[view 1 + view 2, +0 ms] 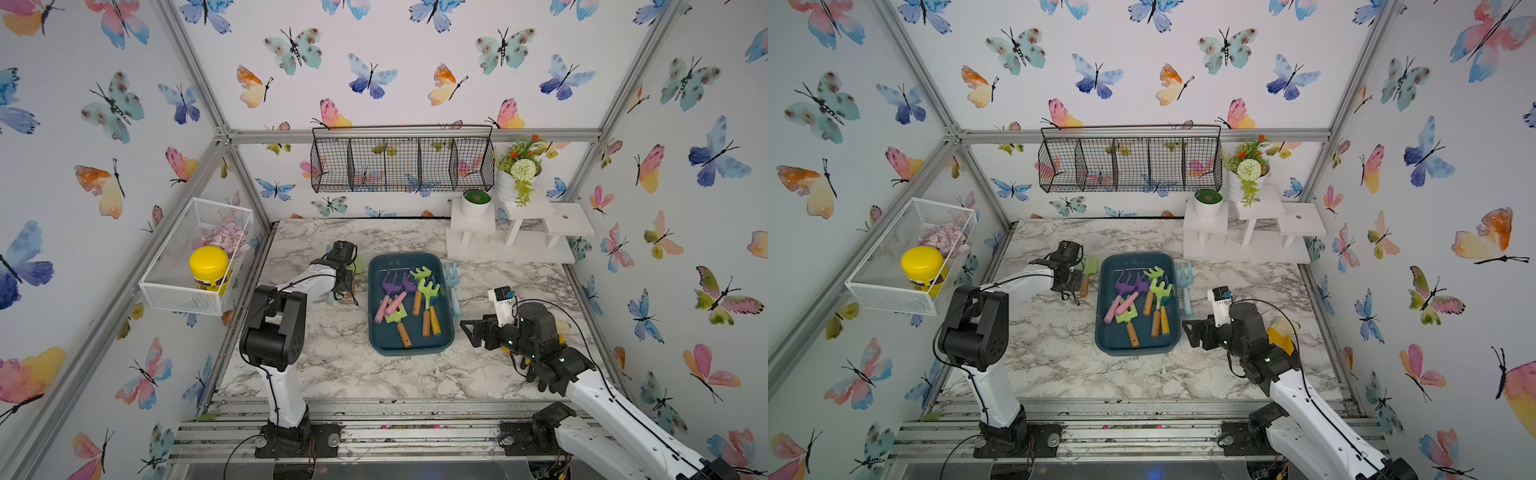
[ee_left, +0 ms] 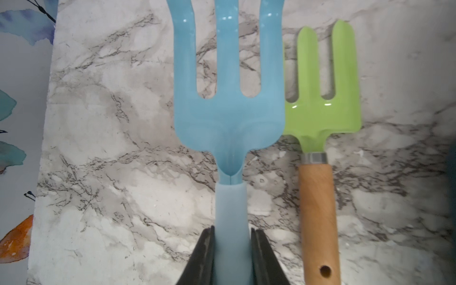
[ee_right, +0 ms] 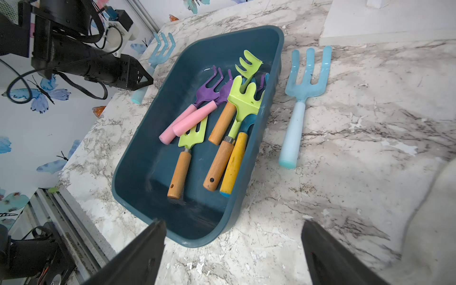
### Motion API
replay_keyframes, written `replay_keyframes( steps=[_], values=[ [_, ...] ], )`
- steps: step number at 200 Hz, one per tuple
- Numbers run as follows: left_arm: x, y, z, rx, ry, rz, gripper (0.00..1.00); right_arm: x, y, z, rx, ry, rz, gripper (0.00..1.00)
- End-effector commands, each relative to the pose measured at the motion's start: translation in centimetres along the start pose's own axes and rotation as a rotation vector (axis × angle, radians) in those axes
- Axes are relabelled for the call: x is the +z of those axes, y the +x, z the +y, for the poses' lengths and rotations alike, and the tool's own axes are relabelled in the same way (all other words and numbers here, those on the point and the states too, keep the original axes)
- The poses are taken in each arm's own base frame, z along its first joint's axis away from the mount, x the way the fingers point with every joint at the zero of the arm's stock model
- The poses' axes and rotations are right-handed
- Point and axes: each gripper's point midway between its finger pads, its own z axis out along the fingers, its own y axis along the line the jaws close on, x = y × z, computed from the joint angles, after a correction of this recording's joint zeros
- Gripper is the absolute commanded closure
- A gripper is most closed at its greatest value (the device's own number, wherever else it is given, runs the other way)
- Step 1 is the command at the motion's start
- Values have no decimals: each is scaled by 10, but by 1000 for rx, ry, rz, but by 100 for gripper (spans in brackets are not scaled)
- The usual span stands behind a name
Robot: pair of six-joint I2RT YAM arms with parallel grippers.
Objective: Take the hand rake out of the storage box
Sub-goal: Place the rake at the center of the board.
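We find the green hand rake (image 3: 243,98) lying among other tools in the storage box (image 3: 222,44), its long axis running near to far with the handle toward the near end. Our right fingers (image 3: 148,246) stand wide apart just off the box's near right corner, so that arm looks nearer. Our left fingers (image 2: 204,256) clamp a blue fork (image 2: 229,111) above the surface (image 2: 123,172) left of the box.

Light was bright and even from overhead; soft shadows edged the storage box (image 1: 415,350). Glare spots sat on the blue hand rake (image 2: 229,118), fingers (image 2: 204,256) of the left gripper (image 2: 232,229) blurred near the lens, and both top views bowed at the edges
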Motion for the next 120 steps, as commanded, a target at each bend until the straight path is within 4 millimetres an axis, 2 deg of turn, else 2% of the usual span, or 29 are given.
replay_keyframes(
  steps=[1, 39, 84, 88, 120],
  values=[
    [14, -3, 7, -1, 5, 16, 85, 2, 4, 3, -11, -27, 13, 8],
    [21, -6, 15, -15, 9, 28, 85, 7, 8, 6, -9, -51, 38, 8],
    [29, -7, 6, 8, 43, 31, 84, 10, 12, 7, -8, -62, 59, 9],
    [39, 1, 3, 18, 42, 59, 84, 10, 12, 7, -8, -62, 59, 9],
    [47, 4, 2, 27, 52, 82, 84, 11, 13, 6, -7, -63, 64, 9]
  ],
)
